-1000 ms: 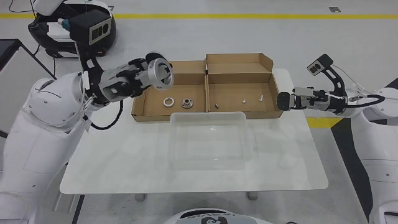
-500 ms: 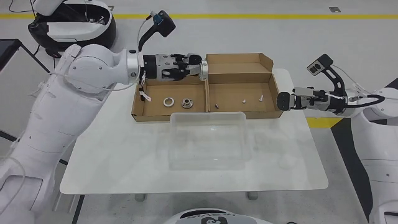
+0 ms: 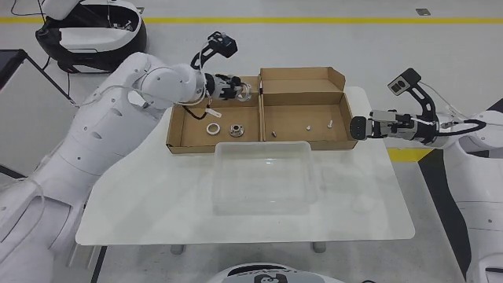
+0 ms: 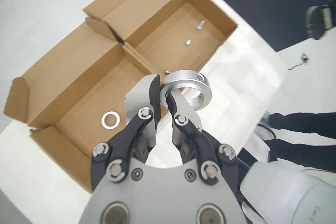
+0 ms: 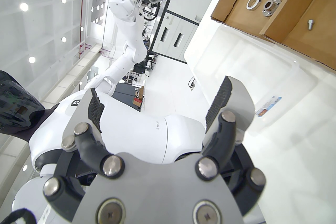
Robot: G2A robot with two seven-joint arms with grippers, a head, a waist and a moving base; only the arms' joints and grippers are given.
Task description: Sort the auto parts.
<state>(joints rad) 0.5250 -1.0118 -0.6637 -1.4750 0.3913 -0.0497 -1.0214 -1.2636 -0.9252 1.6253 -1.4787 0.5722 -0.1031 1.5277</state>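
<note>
One collar (image 4: 204,89) is in hand: L pincer (image 4: 162,96) is clamped on its rim, holding it in the air above the L compartment (image 3: 192,126) of the cardboard box (image 3: 189,148), near the back wall; a ring (image 3: 213,129) & a flanged hub (image 3: 236,130) lie there already. Step, I judge: drop-off. Next move calls for lowering inside the walls, then letting go beside the ring. R pincer (image 5: 160,88) hangs apart, empty, by the box's R end.

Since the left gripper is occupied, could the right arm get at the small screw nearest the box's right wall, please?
Probably yes: the right gripper is open and empty just outside that wall of the cardboard box, and the small screw lies uncovered on its floor; it need only clear the wall.
</note>
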